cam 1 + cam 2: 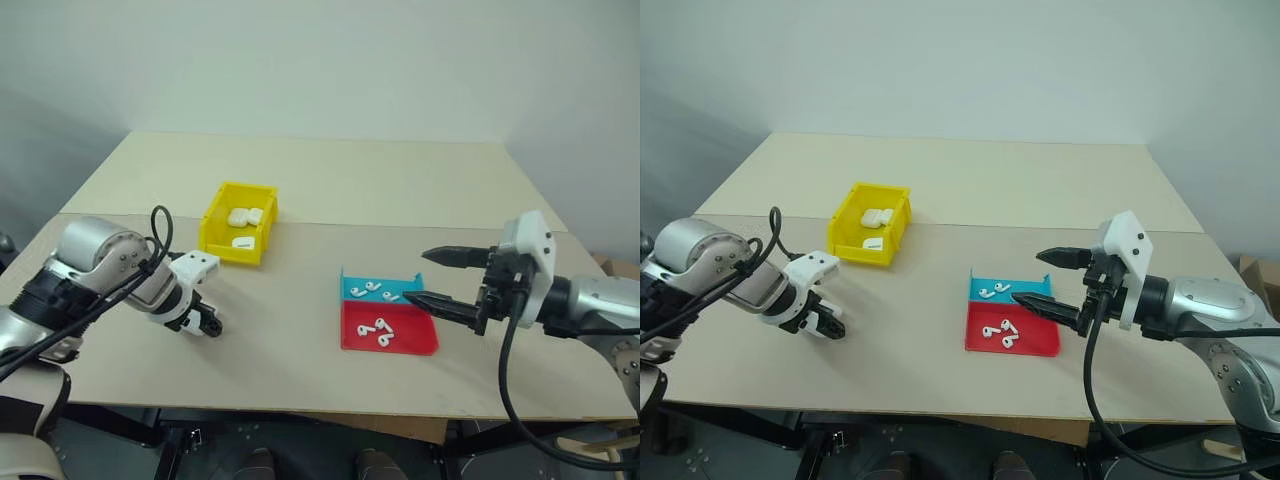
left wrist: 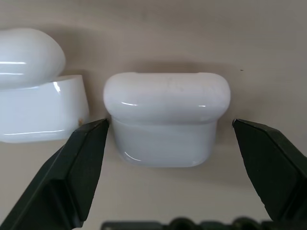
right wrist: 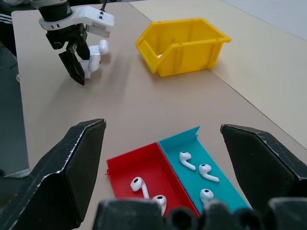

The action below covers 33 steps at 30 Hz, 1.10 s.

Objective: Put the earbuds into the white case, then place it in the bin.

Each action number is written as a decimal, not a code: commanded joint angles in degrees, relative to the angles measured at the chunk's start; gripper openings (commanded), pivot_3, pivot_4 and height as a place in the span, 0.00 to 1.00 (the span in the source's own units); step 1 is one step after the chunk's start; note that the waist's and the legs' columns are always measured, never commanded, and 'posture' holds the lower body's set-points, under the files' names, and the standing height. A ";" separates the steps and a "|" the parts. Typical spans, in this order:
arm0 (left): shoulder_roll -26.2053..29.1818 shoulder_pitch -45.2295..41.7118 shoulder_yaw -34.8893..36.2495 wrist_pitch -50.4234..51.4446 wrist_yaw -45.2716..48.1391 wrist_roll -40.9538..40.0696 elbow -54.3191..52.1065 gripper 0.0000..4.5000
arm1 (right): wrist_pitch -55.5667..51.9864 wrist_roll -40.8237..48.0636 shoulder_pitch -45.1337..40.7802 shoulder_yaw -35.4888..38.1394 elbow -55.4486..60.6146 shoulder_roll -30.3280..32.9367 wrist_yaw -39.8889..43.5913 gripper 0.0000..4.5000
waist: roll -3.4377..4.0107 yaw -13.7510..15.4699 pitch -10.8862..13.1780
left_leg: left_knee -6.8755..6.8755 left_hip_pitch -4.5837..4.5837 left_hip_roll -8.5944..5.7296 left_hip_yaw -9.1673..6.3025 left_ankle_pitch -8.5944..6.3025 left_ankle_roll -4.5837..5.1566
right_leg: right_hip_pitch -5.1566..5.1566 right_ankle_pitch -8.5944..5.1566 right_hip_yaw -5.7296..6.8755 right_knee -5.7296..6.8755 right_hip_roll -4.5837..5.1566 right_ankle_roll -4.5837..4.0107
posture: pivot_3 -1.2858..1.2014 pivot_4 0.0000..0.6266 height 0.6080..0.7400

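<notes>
left gripper [image 2: 170, 139]: our jaws stand apart on either side of a closed white case [image 2: 166, 117], touching neither flank; nothing is held yet. we point steeply down at the table [image 1: 300, 330], so the fingers can come in on the case's two short sides.
second case [image 2: 33, 91]: just beside the near finger [image 2: 79, 167], lid flipped up. it sits so close that we judge a stray nudge likely if we close off-centre.
right gripper [image 1: 440, 280]: spread wide and empty, held level above the tray's near edge, likely waiting there for the earbuds.
earbuds [image 3: 192, 163]: loose in the red-and-blue tray [image 1: 385, 315] just below and ahead of our right fingers, some in each half; none in a case yet.
bin [image 1: 240, 222]: well ahead of our left hand, with a few white cases lying in it.
step: we judge the task early, with the case being lined up for a grasp.
</notes>
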<state>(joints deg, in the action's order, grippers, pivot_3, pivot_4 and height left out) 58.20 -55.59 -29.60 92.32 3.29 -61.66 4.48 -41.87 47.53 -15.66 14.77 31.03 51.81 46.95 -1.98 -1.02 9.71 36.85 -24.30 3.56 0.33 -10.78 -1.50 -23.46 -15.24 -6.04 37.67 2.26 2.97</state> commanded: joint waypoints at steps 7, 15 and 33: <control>3.46 0.98 -0.08 0.17 8.03 7.42 -8.70 0.62 | -0.58 1.52 -0.45 2.76 2.09 0.35 -2.92 1.00 | 0.00 -0.06 0.00 | 0.00 0.00 -0.01 0.00 0.00 0.00 | -0.01 0.00 0.00 0.00 0.01 0.00 | 0.52 0.24 1.00; 7.84 6.35 11.33 -5.28 16.03 11.45 -18.09 0.62 | 0.75 0.24 0.07 2.25 1.67 0.08 -4.04 1.00 | -0.01 0.05 0.01 | 0.00 -0.01 -0.01 0.00 0.00 0.00 | -0.01 0.00 0.00 -0.01 0.02 0.00 | 0.52 0.24 1.00; -20.70 22.95 40.68 -56.71 63.08 7.30 -13.64 0.62 | 0.41 -3.94 -7.99 -5.35 -0.84 2.22 0.14 1.00 | 0.19 0.18 -0.10 | 0.10 0.07 -0.09 -0.08 0.01 0.00 | 0.29 -0.01 0.24 -0.12 0.19 -0.04 | 0.52 0.24 1.00</control>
<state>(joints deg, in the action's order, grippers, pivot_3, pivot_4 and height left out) 38.17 -31.50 12.48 39.16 60.71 -54.44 -9.98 -41.74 45.06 -22.07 10.27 29.19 52.33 45.42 -1.79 -0.83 9.61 36.95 -24.27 3.44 0.26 -10.77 -1.50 -23.20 -15.26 -5.80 37.54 2.47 2.94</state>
